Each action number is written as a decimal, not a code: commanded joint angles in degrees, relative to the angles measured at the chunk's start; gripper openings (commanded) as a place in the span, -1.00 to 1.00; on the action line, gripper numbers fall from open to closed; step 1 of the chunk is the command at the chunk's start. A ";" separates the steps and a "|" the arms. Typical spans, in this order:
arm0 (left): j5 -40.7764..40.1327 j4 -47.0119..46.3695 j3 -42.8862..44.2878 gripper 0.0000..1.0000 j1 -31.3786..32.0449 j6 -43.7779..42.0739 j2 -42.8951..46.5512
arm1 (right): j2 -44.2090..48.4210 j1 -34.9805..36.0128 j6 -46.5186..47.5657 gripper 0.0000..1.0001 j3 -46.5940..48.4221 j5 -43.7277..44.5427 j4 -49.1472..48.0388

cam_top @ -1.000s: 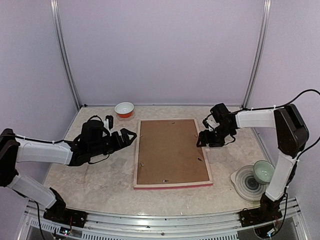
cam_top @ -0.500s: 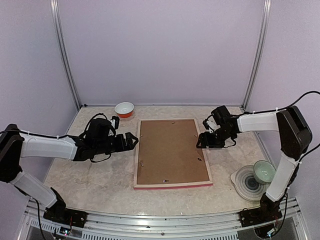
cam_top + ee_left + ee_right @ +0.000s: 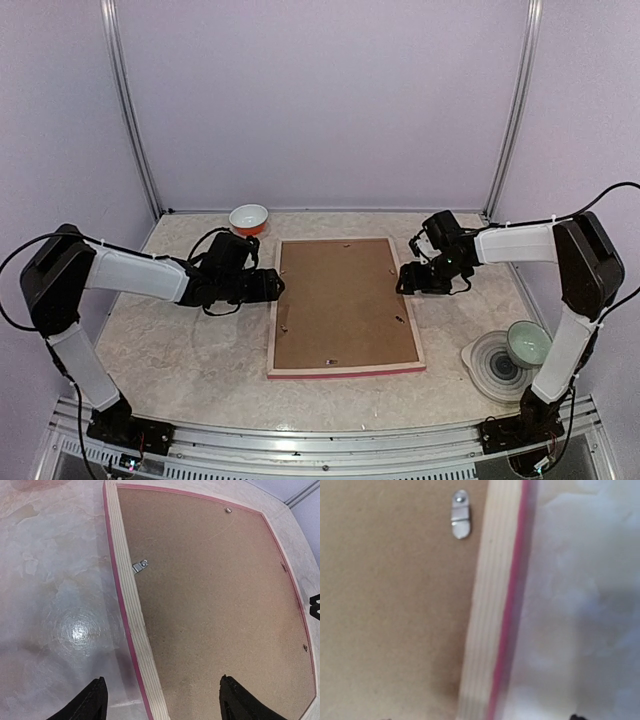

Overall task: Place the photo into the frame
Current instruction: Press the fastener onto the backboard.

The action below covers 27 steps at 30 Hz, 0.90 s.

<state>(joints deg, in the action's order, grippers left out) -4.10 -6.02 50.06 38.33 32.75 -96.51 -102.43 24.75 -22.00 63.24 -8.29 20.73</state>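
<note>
At the middle of the table (image 3: 180,350), flat and back side up: the frame (image 3: 345,371), pale striped wood on the back, with a thin pink line along the outer edge. Inside the frame, filling the opening, a brown backing board (image 3: 343,300). On the board, just inside the frame's left rail, a small metal clip (image 3: 140,565), turned slantwise. Just inside the right rail, a second clip (image 3: 460,521), lined up with the rail.

At the frame's left rail, about halfway along, the left gripper (image 3: 272,287), low over the table. Spread wide and pinching nothing: one fingertip (image 3: 95,702) outside the frame over bare table, the other (image 3: 235,700) inside the frame over the board, with the rail between them. Hard to tell whether either tip touches down.

At the frame's right rail, toward the far end, the right gripper (image 3: 405,280), pointed downward. Spread as well, clamped on nothing. In its wrist view, only a dark sliver of one fingertip (image 3: 576,716), outside the frame and apart from the rail.

Beyond the frame's far left corner, a red-and-white bowl (image 3: 249,218). To the right of the frame's near right corner, a ringed plate (image 3: 497,362), with a pale green bowl (image 3: 527,342) at its far right rim; resting on it or just beside it, not clear.
</note>
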 commanded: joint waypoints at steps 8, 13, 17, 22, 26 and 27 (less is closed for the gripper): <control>2.10 0.81 2.23 0.18 -0.27 0.53 -8.39 | -3.55 0.22 1.22 0.48 4.89 1.83 -1.08; 2.42 -0.25 1.62 -0.03 -0.27 0.38 -10.98 | -5.10 -0.59 1.61 0.45 5.22 1.07 -1.65; 2.84 -0.29 0.72 -0.19 -0.27 1.25 -11.89 | -5.93 -1.19 0.80 0.39 5.19 -0.94 -1.73; 5.02 -0.39 -1.54 -0.25 -0.27 2.58 -10.51 | -4.52 -1.19 -0.22 0.24 3.21 -1.91 -3.10; 5.09 0.07 -2.64 -0.25 -0.42 3.35 -7.61 | -2.21 -1.07 -0.22 0.14 0.91 -1.62 -4.37; 4.84 0.62 -2.00 -0.23 -0.51 3.30 -6.92 | -1.75 -0.96 -0.12 0.12 0.63 -1.00 -4.32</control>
<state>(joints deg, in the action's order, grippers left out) -1.04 -10.28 49.50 37.93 34.68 -105.21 -107.22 23.97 -21.96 65.71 -9.52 17.87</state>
